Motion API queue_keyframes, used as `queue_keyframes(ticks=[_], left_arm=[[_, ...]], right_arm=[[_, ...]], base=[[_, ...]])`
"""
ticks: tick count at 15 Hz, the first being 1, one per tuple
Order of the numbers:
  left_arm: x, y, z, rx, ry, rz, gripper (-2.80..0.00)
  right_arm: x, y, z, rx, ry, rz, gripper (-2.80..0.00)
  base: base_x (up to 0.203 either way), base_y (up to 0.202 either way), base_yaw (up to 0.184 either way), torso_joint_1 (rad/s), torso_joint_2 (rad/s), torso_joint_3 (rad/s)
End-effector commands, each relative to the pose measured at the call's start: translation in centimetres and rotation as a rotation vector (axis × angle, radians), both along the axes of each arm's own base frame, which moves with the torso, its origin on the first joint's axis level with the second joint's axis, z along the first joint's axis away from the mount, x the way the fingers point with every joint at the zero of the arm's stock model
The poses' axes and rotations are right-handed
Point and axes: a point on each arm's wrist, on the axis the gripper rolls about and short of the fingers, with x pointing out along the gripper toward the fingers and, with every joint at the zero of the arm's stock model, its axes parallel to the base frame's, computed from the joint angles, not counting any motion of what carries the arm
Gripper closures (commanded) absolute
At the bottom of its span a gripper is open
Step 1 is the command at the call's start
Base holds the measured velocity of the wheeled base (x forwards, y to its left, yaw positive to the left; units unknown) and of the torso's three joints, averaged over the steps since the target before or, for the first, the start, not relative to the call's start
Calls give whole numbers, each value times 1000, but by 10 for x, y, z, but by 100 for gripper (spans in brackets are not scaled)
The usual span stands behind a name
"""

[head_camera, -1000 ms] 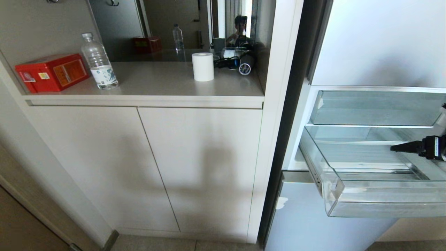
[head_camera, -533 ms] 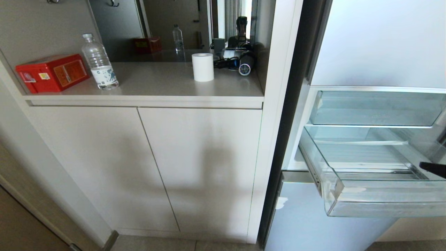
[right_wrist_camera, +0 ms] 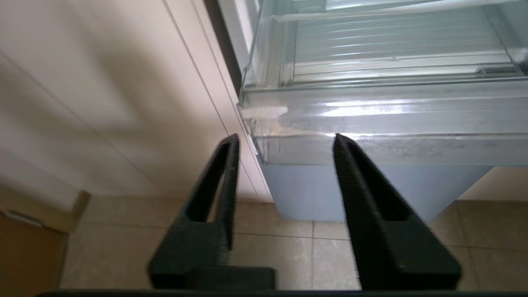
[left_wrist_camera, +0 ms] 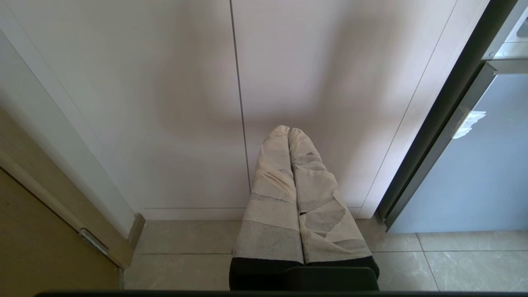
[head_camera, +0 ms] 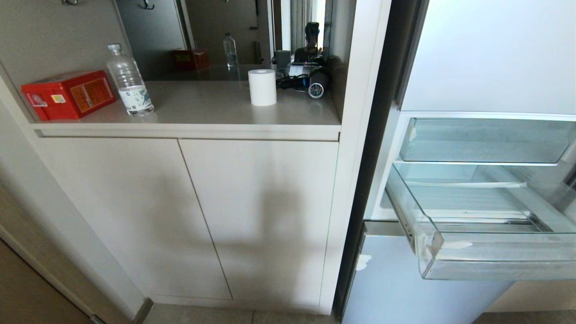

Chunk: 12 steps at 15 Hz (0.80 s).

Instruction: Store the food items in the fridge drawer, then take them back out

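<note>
The cabinet (head_camera: 189, 211) fills the left and centre of the head view, its counter holding a red box (head_camera: 67, 93), a water bottle (head_camera: 129, 81) and a paper roll (head_camera: 262, 87). At right the fridge drawer (head_camera: 490, 258) stands pulled out below the shallower tray (head_camera: 486, 139), likely so the arm can reach in from above. It is clear plastic with a ribbed floor, a tall front wall and a white tape scrap at its near corner; no food shows inside. The right gripper (right_wrist_camera: 284, 140), jaws spread and empty, hangs in front of and below the drawer's front wall, aimed nearly level toward it. The left gripper (left_wrist_camera: 288, 132), taped fingers pressed together, idles before the cabinet doors
</note>
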Motion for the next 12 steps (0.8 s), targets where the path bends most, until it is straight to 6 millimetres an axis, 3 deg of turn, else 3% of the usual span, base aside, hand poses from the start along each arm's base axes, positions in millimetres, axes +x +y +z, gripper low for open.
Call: queue_keyframes(ticks=[1, 3, 5, 7, 12], left_arm=[[0, 0, 0, 0, 2, 0, 0], [0, 0, 0, 0, 2, 0, 0], [0, 0, 0, 0, 1, 0, 0], [0, 0, 0, -4, 1, 1, 0], [0, 0, 0, -6, 1, 1, 0]], right_arm=[[-12, 8, -9, -49, -22, 34, 0], [-32, 10, -31, -91, -60, 74, 0], [-48, 7, -68, -157, -73, 67, 0], [-49, 6, -105, -244, -19, 49, 0], [-56, 5, -108, -307, 60, -72, 0]], base=[[0, 0, 0, 0, 0, 0], [0, 0, 0, 0, 0, 0], [0, 0, 0, 0, 0, 0], [0, 0, 0, 0, 0, 0], [0, 0, 0, 0, 0, 0]])
